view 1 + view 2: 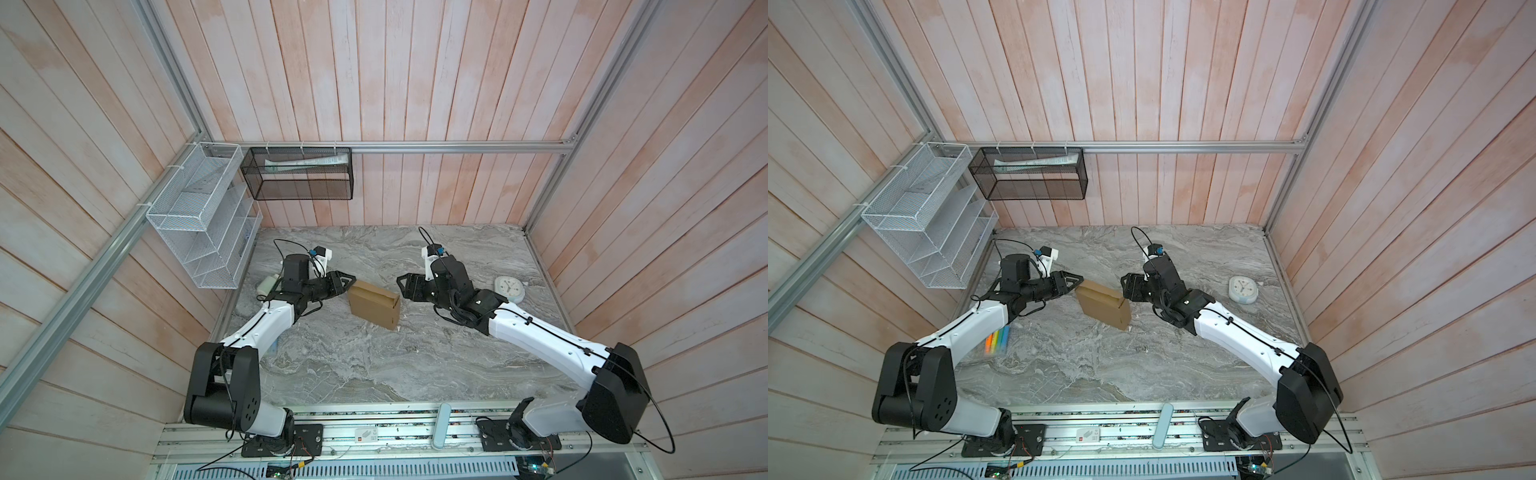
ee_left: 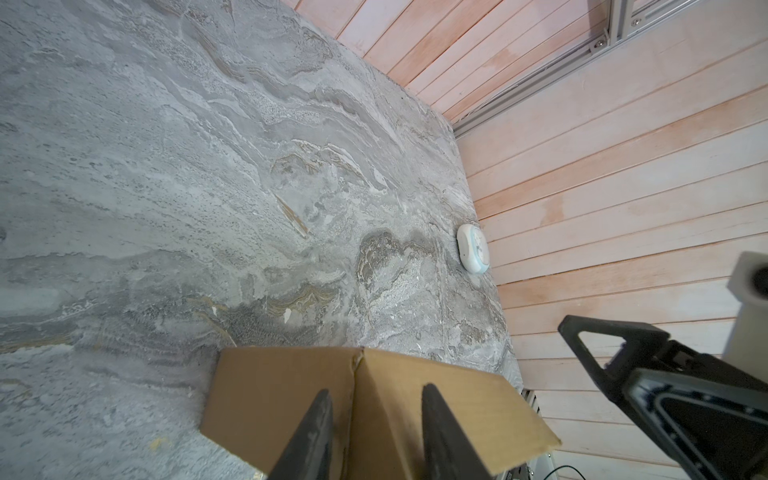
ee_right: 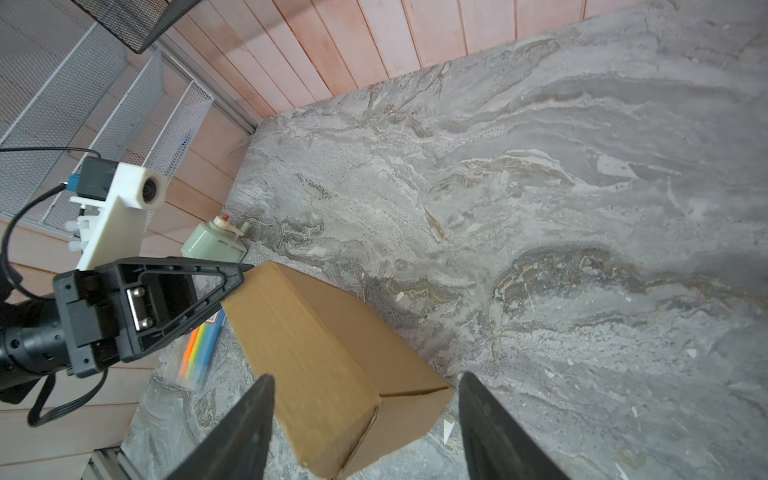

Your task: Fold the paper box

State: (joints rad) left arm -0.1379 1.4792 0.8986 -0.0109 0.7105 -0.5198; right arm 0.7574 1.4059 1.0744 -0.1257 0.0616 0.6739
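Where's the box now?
Mid-table in both top views, the box lies between the left gripper, at its left end, and the right gripper, by its right.

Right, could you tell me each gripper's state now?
Left gripper: partly open, touching the paper box corner.
Right gripper: open at the paper box's other end, gripping nothing.

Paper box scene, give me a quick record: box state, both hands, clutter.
box: paper box folded into box shape, on the marble table, between the hands
left hand: jaws apart, tips at one box corner; grip unclear
right hand: open wide at the opposite end, not gripping
clutter: white clock, coloured pens, pale green bottle
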